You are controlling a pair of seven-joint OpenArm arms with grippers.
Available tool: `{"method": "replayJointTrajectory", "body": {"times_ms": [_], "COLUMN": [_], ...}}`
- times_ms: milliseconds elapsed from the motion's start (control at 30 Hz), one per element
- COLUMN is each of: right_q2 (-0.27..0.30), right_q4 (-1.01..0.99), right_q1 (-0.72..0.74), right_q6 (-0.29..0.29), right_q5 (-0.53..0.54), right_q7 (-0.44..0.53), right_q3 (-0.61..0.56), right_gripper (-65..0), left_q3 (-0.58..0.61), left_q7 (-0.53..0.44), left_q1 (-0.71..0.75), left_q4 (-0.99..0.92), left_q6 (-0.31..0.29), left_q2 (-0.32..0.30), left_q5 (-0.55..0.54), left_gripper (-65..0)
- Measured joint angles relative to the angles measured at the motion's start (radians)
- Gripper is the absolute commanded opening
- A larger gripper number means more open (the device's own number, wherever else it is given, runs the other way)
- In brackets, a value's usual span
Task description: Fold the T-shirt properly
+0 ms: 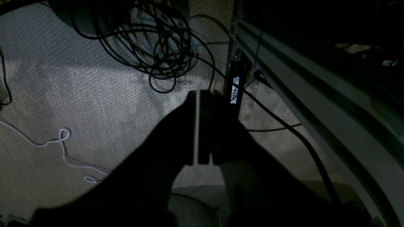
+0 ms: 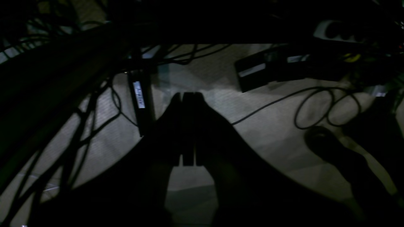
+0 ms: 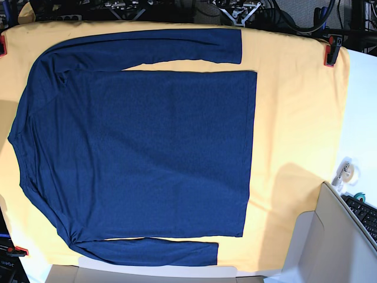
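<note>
The T-shirt (image 3: 141, 147) lies spread flat on the yellow-orange cloth (image 3: 294, 118) that covers my bench, collar end toward the base view's left edge and hem toward its right. One sleeve runs straight along the far side of the body, the other along the near side, each lying just beside the body with a thin strip of yellow between. The hem stops well short of the cloth's right border, so a broad bare band of yellow stays open there; on the left the shoulders reach almost to the cloth's edge. Red clamps (image 3: 331, 53) pinch the cloth at its corners. At the near right a pale box (image 3: 330, 242) crowds the bench corner, with a keyboard (image 3: 366, 215) beyond it. Only the tips of my grippers show at the top edge of the base view. My wrist cameras show what it does not: both look down at carpeted floor (image 1: 79, 94) below the bench (dim and shadowed), strewn with coiled black cables (image 1: 157, 53). My left gripper (image 1: 198, 126) has its jaws pressed together with nothing between them, beside a metal frame rail (image 1: 331, 104). My right gripper (image 2: 188, 126) likewise has its jaws closed on nothing. The shirt appears in neither wrist view.
</note>
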Motion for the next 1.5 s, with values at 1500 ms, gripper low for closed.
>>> {"method": "replayJointTrajectory", "body": {"times_ms": [1500], "right_q2": [0.165], "right_q4": [1.266], "right_q1": [-0.993], "right_q6": [-0.003], "right_q5": [0.034], "right_q7": [0.002], "right_q3": [0.035], "right_gripper": [-65.0], "left_q3": [0.114], "left_q7": [0.146], "left_q1": [0.965], "left_q4": [1.519], "left_q6": [-0.016], "left_q2": [-0.095], "left_q5": [-0.006], "left_gripper": [-64.8]}}
